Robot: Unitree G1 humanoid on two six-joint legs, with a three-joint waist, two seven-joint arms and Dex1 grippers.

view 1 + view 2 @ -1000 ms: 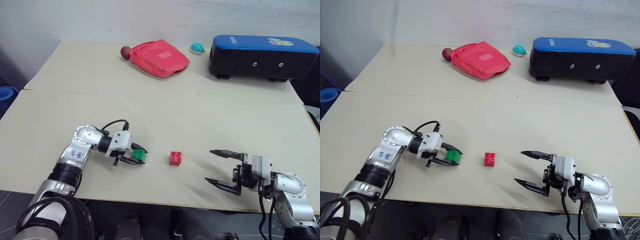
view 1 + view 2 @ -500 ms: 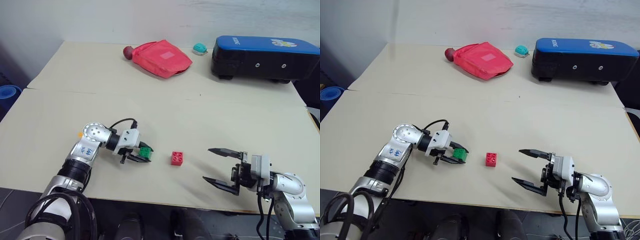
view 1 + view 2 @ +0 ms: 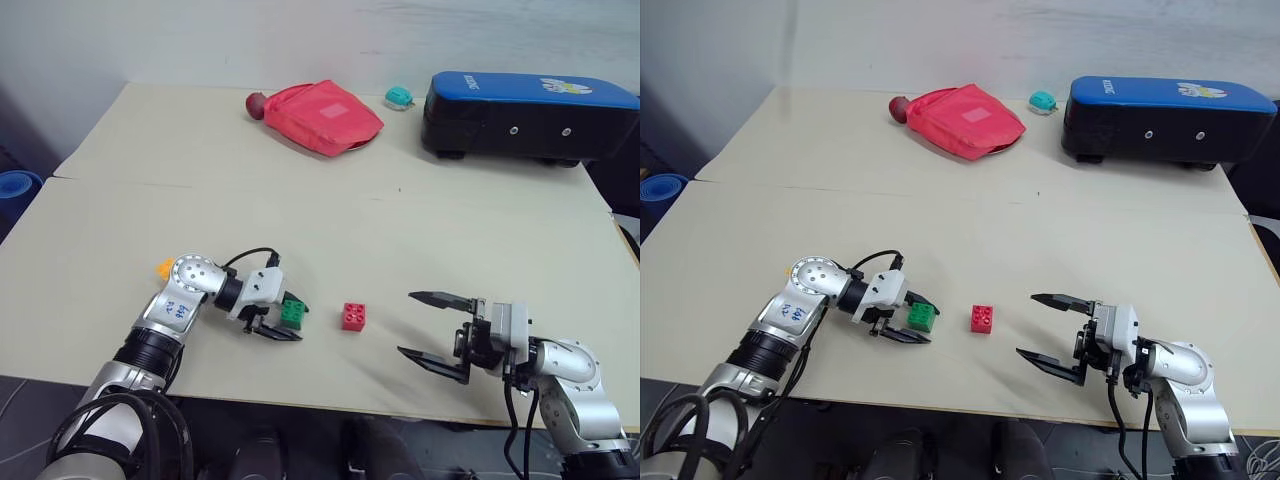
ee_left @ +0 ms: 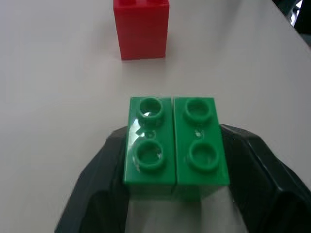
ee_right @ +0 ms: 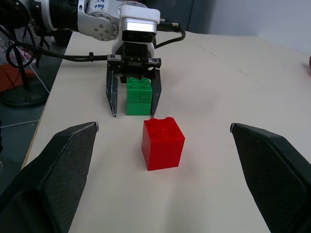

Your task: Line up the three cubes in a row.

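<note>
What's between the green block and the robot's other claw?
The red cube sits on the table between the green cube and the open right gripper, seen from the head views.

The left gripper (image 5: 134, 99) carried the small green studded plastic block (image 3: 921, 317) toward three o'clock, so it ended a little nearer the small red studded plastic block (image 3: 982, 318). Its black fingers (image 5: 112, 96), clamped on the green block a second before, had parted; the block sat on the beige table (image 3: 1040, 250) between them with a gap on each side. A small yellow-orange block (image 3: 165, 268) had come into sight at nine o'clock of the left arm's elbow.
</note>
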